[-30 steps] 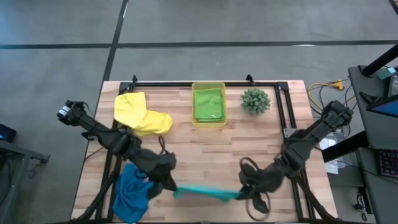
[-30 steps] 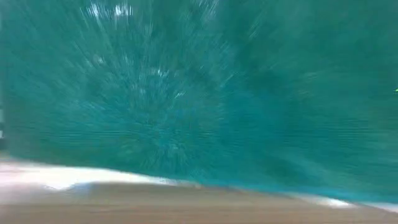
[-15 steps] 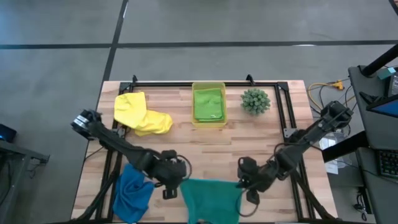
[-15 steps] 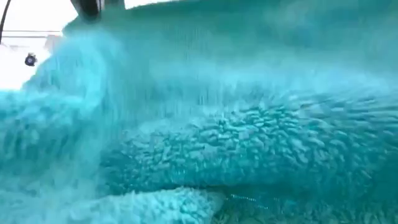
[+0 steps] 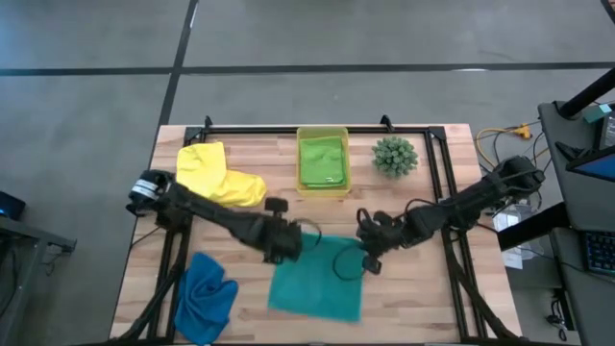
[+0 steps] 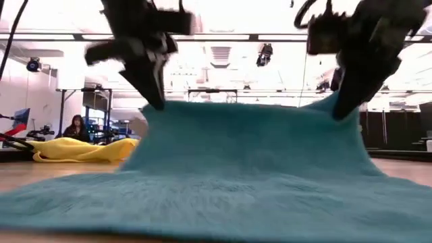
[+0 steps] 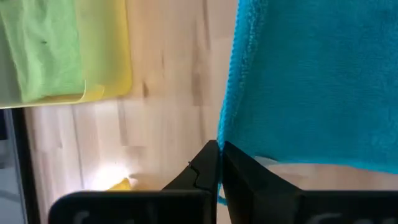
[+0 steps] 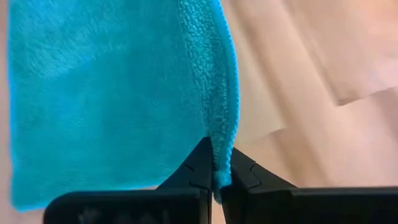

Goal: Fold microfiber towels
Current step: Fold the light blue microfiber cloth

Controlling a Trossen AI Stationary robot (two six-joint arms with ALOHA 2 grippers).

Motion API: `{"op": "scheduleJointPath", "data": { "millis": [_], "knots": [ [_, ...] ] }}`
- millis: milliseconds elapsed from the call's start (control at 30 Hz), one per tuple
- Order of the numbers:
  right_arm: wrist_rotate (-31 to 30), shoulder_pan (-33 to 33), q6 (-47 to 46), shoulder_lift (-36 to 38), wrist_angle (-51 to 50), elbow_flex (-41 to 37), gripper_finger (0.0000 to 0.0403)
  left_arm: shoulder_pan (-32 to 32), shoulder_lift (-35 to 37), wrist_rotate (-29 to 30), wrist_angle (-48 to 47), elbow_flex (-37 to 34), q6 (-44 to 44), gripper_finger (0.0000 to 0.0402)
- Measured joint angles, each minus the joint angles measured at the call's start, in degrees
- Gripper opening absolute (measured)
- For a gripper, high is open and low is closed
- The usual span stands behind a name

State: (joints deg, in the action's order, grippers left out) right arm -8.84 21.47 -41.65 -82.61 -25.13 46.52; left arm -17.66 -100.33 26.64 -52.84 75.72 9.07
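**Teal towel pinched at two corners, far edge lifted**

High view: on the slatted wooden counter [image 5: 404,207] the teal towel [image 5: 317,284] lies spread near the front edge, between the royal blue towel [image 5: 207,298] and the right arm. The left claw [image 5: 285,240] and right claw [image 5: 368,255] each sit at one far corner. The yellow towel [image 5: 219,176] and the lime green towel [image 5: 322,159] in its bin [image 5: 322,191] lie just a little apart.

Low view: both corners hang raised from the claws while the near part rests flat.

Left wrist view: the claw's fingers are clamped together on the towel's edge.

Right wrist view: likewise clamped on the hem.

To fold well, I judge both corners should travel level and together toward the near edge, so the edges meet square.
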Motion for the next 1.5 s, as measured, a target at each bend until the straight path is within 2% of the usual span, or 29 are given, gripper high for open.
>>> {"op": "scheduleJointPath", "data": {
  "millis": [100,300,567,667,833,967,1067,1133,1267,1333,1400,1500],
  "knots": [
    [-0.03,-3.68,2.36,0.0,0.02,-0.78,0.0008,4.64,0.0,-3.63,4.68,-3.43,-3.65,0.0],
    [-0.27,-9.46,7.3,0.0,0.51,-1.2,0.0008,12.65,0.0,-5.4,12.34,-10.98,-3.91,0.0],
    [-0.26,-15.51,10.61,0.0,-0.15,-1.24,0.0017,18.74,0.06,-6.75,16.75,-13.8,-3.79,0.0004],
    [-0.42,-17.53,10.42,0.0,-0.15,-1.24,0.0042,19.5,0.48,-5.81,18.8,-13.84,-5.05,0.0029],
    [-3.23,-18.53,10.46,1.41,-0.08,-0.84,0.0096,20.05,2.66,0.05,17.42,-13.84,-6.8,0.0097],
    [-2.78,-17.39,11.65,3.99,0.14,-0.08,0.0127,20.42,6.02,0.8,14.75,-13.81,-10.46,0.0143],
    [-1.64,-15.12,10.35,5.87,1.36,0.07,0.0137,20.62,8.03,0.05,12.41,-13.82,-11.28,0.0157],
    [-0.18,-13.08,8.35,6.42,3.12,-0.01,0.0139,20.69,9.45,-4.56,10.33,-13.84,-10.89,0.0159],
    [4.66,-7.34,7.19,5.5,8.62,-0.89,0.0136,20.22,11.64,-28.29,12.46,-15.97,-6.32,0.0159],
    [5.4,-3.97,5.6,3.81,12.84,-1.33,0.0133,18.48,12.6,-37.17,16.9,-18.3,-2.36,0.0156],
    [5.56,-0.41,5.33,1.74,16.91,-1.44,0.0131,15.29,14.17,-39.02,20.98,-20.59,1.4,0.0145],
    [3.85,4.75,5.96,-1.47,22.48,-1.42,0.0127,9.45,16.03,-37.95,25.53,-23.62,6.69,0.0122]
  ]
}}
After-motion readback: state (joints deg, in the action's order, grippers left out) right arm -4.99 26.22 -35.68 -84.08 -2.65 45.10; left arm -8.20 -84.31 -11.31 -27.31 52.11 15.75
